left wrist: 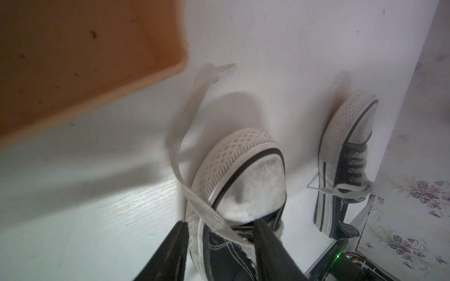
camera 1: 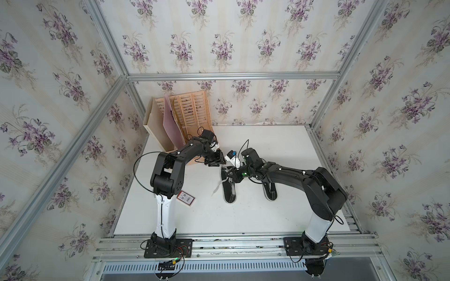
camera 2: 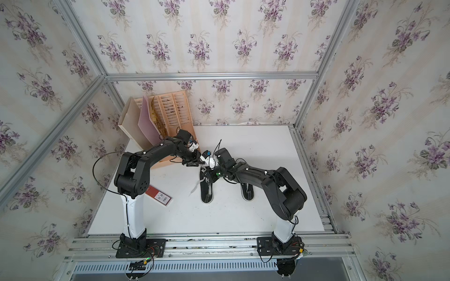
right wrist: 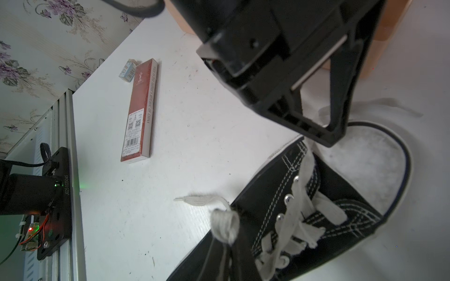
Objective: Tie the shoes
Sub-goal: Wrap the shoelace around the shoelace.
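Both shoes are on the white table [left wrist: 73,206], side by side; one shoe [left wrist: 255,185] is right under both sets of jaws, and the other shoe [left wrist: 348,160] sits well off to the side, apart from both.

The left gripper [left wrist: 220,226] hangs over the white toe end with its jaws roughly half apart; the edge of the sole sits between them. A long lace [left wrist: 180,136] runs out from between them, across the toe cap and onto the table beyond; honestly can't tell if that lace is pinched or just lying there.

The right gripper [right wrist: 222,253] is over the eyelet rows, jaws closed tight on the second lace [right wrist: 224,226]; that one curls up just past the tips and then trails flat onto the table beside the shoe.

Further out from the jaws there's a wooden box [left wrist: 73,60] beyond the left gripper. Off to the side lies a red box [right wrist: 140,112] with a small blue and white box [right wrist: 127,70] just beside one end.
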`<action>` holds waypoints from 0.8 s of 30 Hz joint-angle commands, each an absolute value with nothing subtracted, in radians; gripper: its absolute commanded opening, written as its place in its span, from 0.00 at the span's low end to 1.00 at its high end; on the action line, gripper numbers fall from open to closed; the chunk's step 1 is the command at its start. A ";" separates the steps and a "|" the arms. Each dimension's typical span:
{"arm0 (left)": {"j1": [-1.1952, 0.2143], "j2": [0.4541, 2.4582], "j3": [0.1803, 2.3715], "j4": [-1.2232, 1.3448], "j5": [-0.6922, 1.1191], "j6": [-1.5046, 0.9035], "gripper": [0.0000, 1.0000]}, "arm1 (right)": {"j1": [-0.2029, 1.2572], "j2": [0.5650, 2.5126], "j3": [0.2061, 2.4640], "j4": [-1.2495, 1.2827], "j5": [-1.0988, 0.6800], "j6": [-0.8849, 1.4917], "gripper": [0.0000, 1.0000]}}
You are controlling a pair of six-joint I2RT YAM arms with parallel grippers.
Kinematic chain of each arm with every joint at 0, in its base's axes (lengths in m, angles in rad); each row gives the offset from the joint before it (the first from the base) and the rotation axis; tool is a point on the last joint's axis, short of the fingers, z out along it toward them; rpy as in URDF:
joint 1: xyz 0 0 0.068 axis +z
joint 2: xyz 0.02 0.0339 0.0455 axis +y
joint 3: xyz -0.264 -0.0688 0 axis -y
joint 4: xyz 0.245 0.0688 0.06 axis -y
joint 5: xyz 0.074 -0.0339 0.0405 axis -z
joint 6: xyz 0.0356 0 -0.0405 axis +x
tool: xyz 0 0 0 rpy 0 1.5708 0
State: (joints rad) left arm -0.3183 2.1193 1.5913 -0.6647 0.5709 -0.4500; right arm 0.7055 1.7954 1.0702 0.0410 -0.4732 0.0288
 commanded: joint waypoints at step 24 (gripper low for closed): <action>-0.325 1.960 1.466 -0.522 0.542 -0.444 0.06 | 0.659 1.747 1.018 0.097 -0.495 0.135 0.00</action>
